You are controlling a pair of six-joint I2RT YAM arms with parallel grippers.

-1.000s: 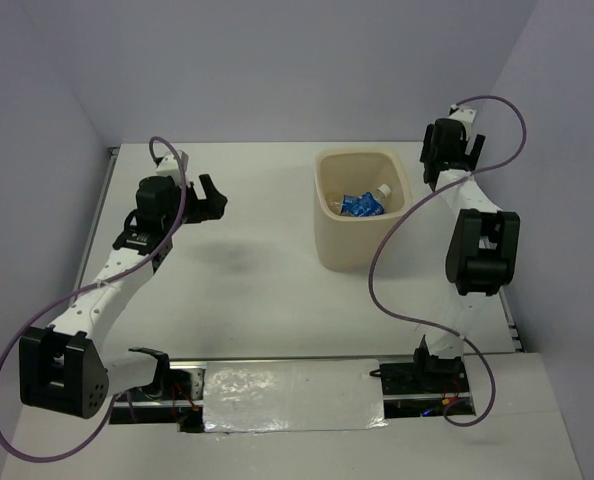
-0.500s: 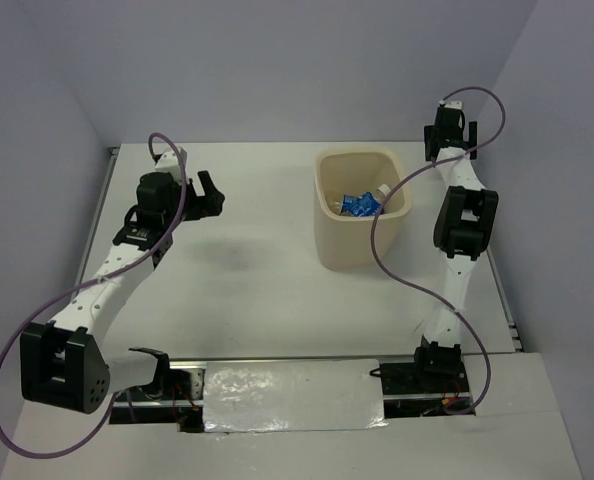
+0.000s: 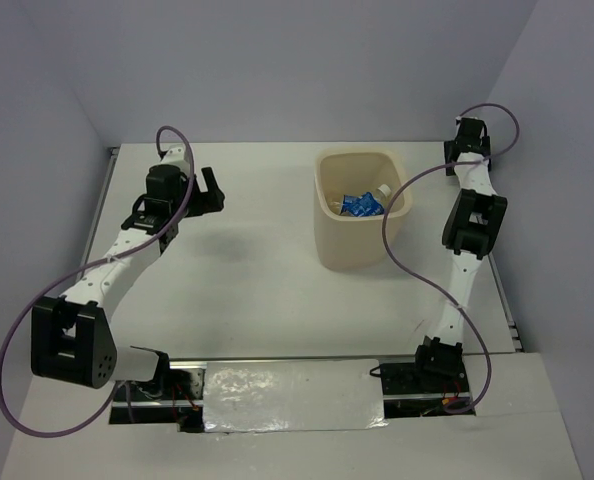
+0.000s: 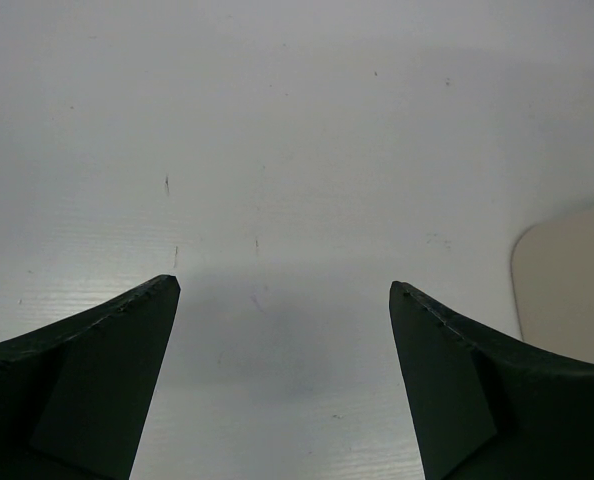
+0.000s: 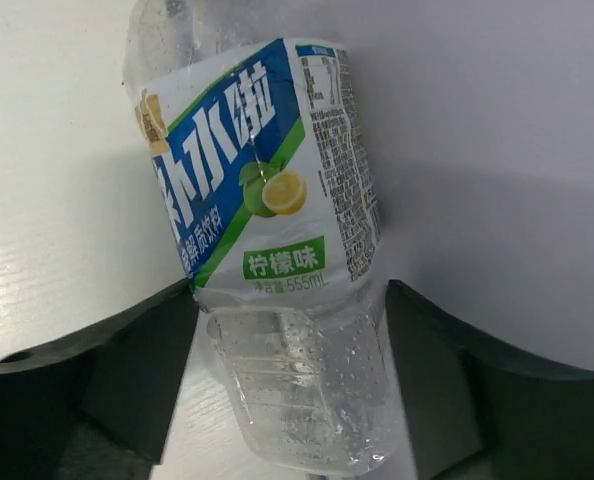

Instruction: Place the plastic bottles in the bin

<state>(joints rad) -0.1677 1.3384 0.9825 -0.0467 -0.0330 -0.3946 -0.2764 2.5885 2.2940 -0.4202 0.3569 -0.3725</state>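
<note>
A clear plastic bottle [image 5: 247,170] with a blue, white and green label stands on the table by the wall. It fills the right wrist view. My right gripper [image 5: 289,295] is closing on its clear lower body, one finger at each side. In the top view that gripper [image 3: 469,135] is stretched to the far right back corner, and the arm hides the bottle there. The cream bin [image 3: 329,238] stands right of the middle, holding blue-labelled bottles [image 3: 360,204] and a white cap [image 3: 383,189]. My left gripper [image 3: 209,190] hangs open over bare table, nothing between its fingers [image 4: 97,370].
The purple-grey wall runs right behind the right gripper and along the table's right side. A corner of the bin [image 4: 567,270] shows at the right edge of the left wrist view. Cables loop off both arms.
My right arm has stretched further back and right to the wall corner, and its jaws are closing in on the bottle. The left arm has shifted slightly and stays open.
</note>
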